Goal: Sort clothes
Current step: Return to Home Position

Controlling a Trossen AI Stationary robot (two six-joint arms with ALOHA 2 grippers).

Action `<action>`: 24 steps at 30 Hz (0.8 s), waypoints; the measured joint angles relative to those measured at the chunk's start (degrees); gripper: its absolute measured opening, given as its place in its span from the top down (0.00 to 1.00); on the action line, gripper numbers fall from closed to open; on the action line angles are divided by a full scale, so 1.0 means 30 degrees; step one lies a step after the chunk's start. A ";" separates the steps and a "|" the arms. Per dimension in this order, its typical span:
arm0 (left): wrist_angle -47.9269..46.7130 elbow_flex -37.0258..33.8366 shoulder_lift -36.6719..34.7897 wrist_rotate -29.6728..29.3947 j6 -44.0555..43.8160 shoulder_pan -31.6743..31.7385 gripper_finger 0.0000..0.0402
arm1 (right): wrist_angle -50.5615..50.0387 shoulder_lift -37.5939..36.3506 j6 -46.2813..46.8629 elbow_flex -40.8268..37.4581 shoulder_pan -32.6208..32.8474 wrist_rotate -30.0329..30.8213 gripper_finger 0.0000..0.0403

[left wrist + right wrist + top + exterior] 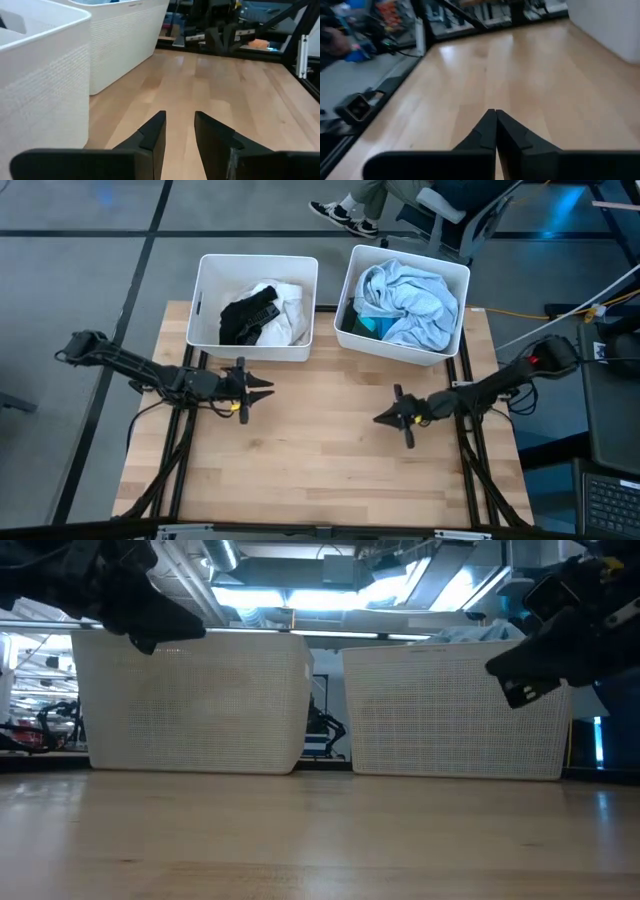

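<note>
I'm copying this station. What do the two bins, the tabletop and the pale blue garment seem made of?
Left bin and right bin: probably moulded white plastic, matt, with fine woven-look texturing on the walls. Tabletop: pale wood, showing joined strips and grain, slight sheen. Pale blue garment: soft fabric, perhaps jersey knit, lying in loose folds.

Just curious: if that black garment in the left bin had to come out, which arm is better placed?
Probably the left. The left end effector hovers open just in front of the left bin holding the black garment; the right end effector is shut, nearer the other bin.
</note>
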 joint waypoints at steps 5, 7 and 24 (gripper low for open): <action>0.0517 -0.0468 -0.0073 -0.0183 0.0043 0.0489 0.77 | -0.0305 -0.2777 -0.0931 -0.1335 -0.2475 -0.2687 0.96; 0.0593 -0.0641 -0.0155 -0.0180 -0.0031 0.0717 0.77 | -0.0726 -0.3679 -0.0944 -0.1800 -0.3377 -0.3682 0.95; 0.0484 -0.1151 -0.1065 -0.0412 -0.0009 0.0926 0.77 | -0.7878 -1.1663 -0.1660 -0.1909 -0.5446 -0.3476 0.98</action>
